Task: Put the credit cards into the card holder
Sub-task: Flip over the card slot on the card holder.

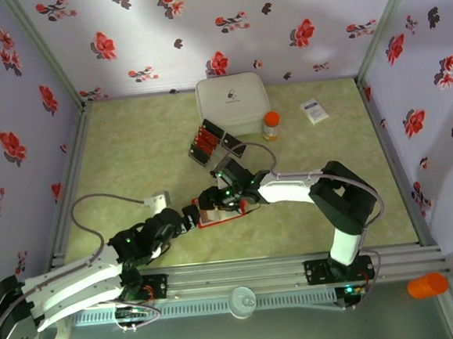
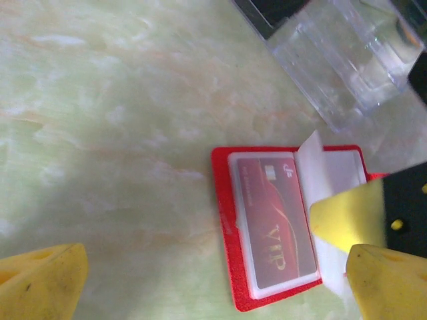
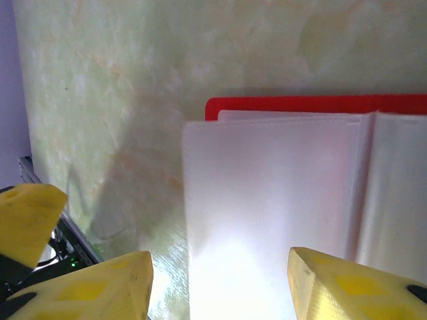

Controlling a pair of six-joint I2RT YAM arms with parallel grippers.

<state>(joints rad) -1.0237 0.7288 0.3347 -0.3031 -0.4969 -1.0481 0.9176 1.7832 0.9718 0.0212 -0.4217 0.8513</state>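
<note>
The red card holder (image 2: 225, 220) lies open on the table, and a red VIP credit card (image 2: 277, 227) sits in its clear pocket. My left gripper (image 2: 213, 287) is open and straddles the holder's near end, touching nothing. My right gripper (image 3: 220, 287) hovers open over a pale pocket leaf (image 3: 267, 200) of the holder (image 3: 313, 105). One of its yellow fingertips (image 2: 347, 217) rests by that raised leaf. In the top view both grippers, left (image 1: 201, 212) and right (image 1: 230, 193), meet over the holder (image 1: 215, 220). More red credit cards (image 1: 205, 142) stand in a clear plastic tray behind.
A big white lidded box (image 1: 233, 102) stands at the back, with an orange-capped bottle (image 1: 271, 124) and a small white printed box (image 1: 314, 111) to its right. The clear plastic tray (image 2: 347, 60) lies just beyond the holder. Floral walls enclose three sides.
</note>
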